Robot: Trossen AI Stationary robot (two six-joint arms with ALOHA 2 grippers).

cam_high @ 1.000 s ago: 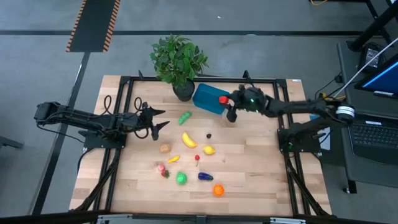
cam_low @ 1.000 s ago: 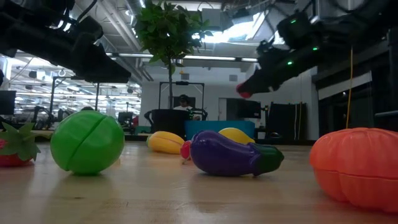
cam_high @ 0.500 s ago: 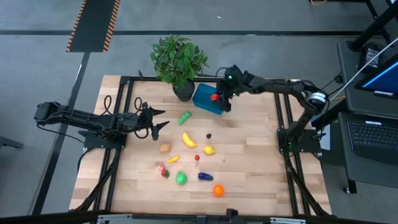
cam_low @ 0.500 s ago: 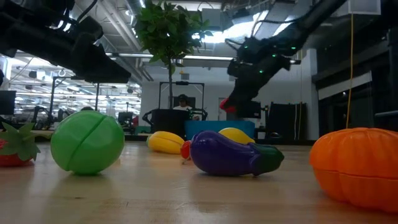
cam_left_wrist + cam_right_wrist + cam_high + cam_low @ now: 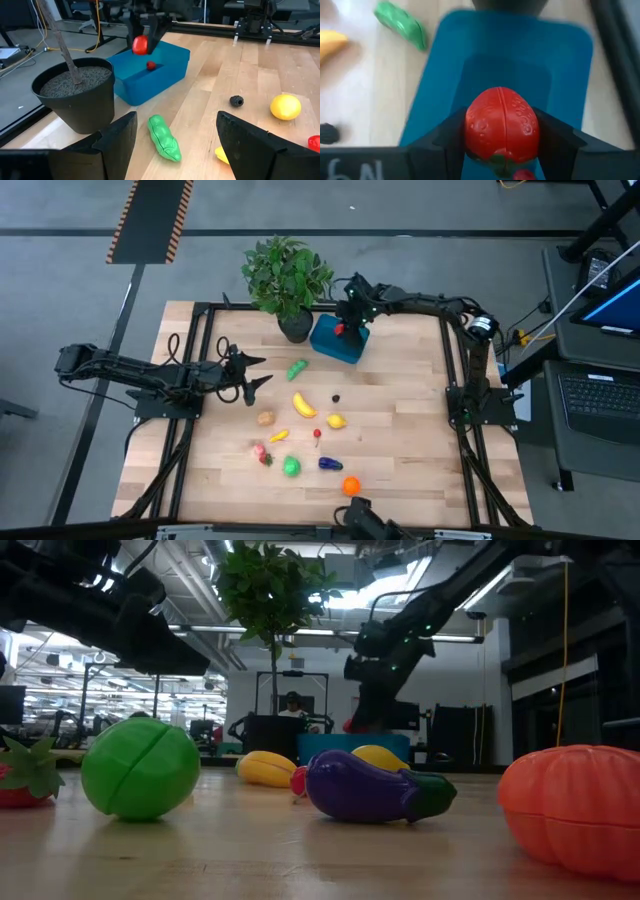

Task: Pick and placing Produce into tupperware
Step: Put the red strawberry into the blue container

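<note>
A bumpy red strawberry (image 5: 502, 125) made of shiny plastic sits pinched between the two dark fingers of the right gripper (image 5: 343, 328). It hangs just above the smooth blue tupperware (image 5: 340, 341), which has rounded corners. The right arm reaches across the wooden table (image 5: 400, 440). The left gripper (image 5: 252, 373) waits with wide jaws, holding nothing.

We see a grey concrete floor (image 5: 400, 205) around the pale wooden plank worktop (image 5: 400, 440), a black-and-orange striped floor mat (image 5: 150, 220), and ceiling strip lights (image 5: 250, 630).
</note>
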